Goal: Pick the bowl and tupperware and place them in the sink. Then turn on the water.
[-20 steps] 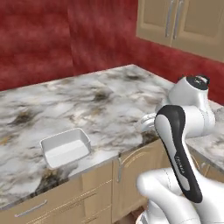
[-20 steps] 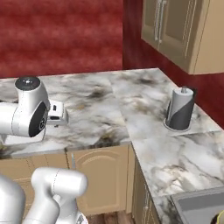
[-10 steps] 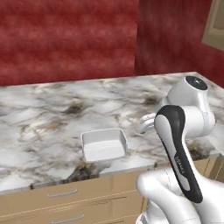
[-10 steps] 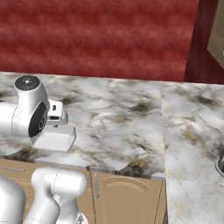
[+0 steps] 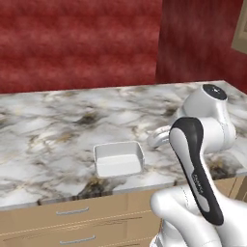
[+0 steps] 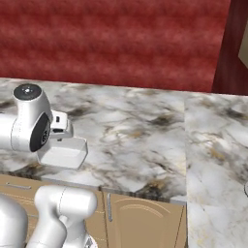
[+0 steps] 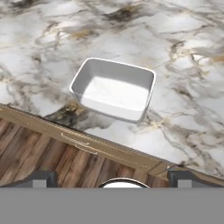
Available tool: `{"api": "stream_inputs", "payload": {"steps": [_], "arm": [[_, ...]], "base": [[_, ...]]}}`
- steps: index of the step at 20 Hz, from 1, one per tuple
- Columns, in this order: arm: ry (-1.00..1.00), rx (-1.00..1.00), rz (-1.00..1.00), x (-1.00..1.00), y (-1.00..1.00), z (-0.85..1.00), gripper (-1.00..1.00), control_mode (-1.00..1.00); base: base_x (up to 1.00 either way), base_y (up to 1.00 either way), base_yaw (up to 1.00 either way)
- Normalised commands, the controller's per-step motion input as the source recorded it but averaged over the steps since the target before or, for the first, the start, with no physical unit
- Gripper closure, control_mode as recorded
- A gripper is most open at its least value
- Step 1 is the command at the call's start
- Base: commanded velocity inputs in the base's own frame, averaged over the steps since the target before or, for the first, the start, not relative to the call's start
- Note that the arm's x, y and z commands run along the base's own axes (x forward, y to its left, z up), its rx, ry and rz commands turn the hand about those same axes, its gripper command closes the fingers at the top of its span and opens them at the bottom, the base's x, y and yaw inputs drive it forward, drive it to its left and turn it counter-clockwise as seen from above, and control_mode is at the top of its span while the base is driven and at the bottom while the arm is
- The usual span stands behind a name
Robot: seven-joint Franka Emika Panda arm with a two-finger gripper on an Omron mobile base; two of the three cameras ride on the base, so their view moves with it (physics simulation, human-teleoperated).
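The white tupperware (image 5: 118, 159) lies upright and lidless on the marble counter (image 5: 48, 130), close to the front edge. In the right base view the tupperware (image 6: 63, 152) sits just beside and below my hand. The hand view looks down on the tupperware (image 7: 114, 89) from above and from off the counter's front. My gripper (image 7: 113, 179) is open, with its two dark fingertips (image 7: 43, 177) far apart and nothing between them, well short of the container. The bowl, the sink and the water are out of view.
A red wall runs behind the counter, which turns a corner at the right (image 6: 218, 160). Wooden drawers (image 7: 83, 144) and a cabinet door (image 6: 145, 223) are under the counter's edge. Wood floor (image 7: 35, 157) lies below. An upper cabinet (image 5: 240, 29) hangs at the far right.
The base has driven, so the whole scene has shifted: the tupperware now stands close in front of the arm, and the roll holder and upper cabinets have slid almost out of the pictures.
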Motion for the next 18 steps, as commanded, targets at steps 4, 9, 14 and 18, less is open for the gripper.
{"api": "stream_inputs", "payload": {"steps": [4, 9, 14, 18], "arm": [[0.31, 0.00, -0.05, 0.27, 0.00, 0.00, -1.00, -1.00], [0.39, 0.00, -0.14, 0.25, -0.05, 0.00, -1.00, -1.00], [0.19, 0.00, -0.01, 0.31, -0.20, -0.12, -1.00, -1.00], [0.00, -0.08, -0.09, 0.47, 0.00, -0.45, -1.00, -1.00]], "base": [[0.00, 0.00, 0.00], [0.00, 0.00, 0.00], [0.00, 0.00, 0.00], [0.00, 0.00, 0.00]]}}
